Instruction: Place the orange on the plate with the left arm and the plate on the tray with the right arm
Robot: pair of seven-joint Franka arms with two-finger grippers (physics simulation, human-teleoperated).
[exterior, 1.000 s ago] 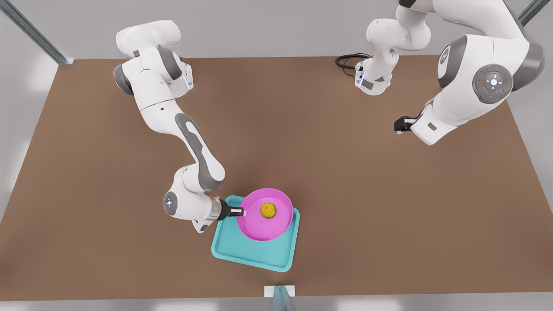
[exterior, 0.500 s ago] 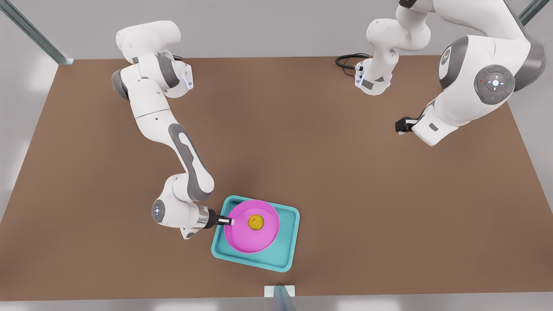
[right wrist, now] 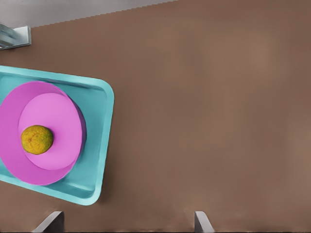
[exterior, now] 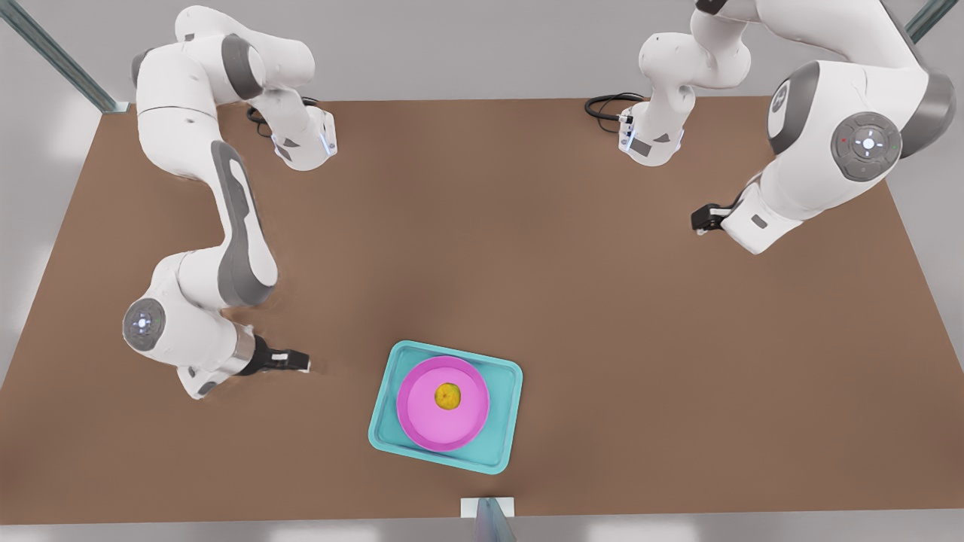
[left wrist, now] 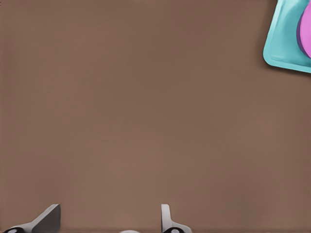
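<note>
The pink plate [exterior: 444,430] lies flat inside the teal tray [exterior: 503,421] near the table's front edge, with the orange [exterior: 448,396] resting at its middle. My right gripper [exterior: 300,363] hovers open off the tray's side toward the front view's left, apart from the plate and holding nothing. In its wrist view the orange [right wrist: 37,140], plate [right wrist: 51,114] and tray [right wrist: 96,126] lie off to one side of the open right gripper [right wrist: 127,224]. My left gripper [exterior: 698,220] waits open far off at the front view's right. Its wrist view catches my left gripper [left wrist: 107,224], a tray corner [left wrist: 284,41] and the plate's edge [left wrist: 306,29].
A metal bracket [exterior: 488,513] stands at the table's front edge just beyond the tray, and shows again as the bracket [right wrist: 14,36]. A black cable [exterior: 606,107] coils by the arm base at the back. Brown table [exterior: 527,263] stretches between the arms.
The right gripper let go of the plate's rim and drew back toward the front view's left. The plate with the orange settled flat on the tray. The left arm barely moved.
</note>
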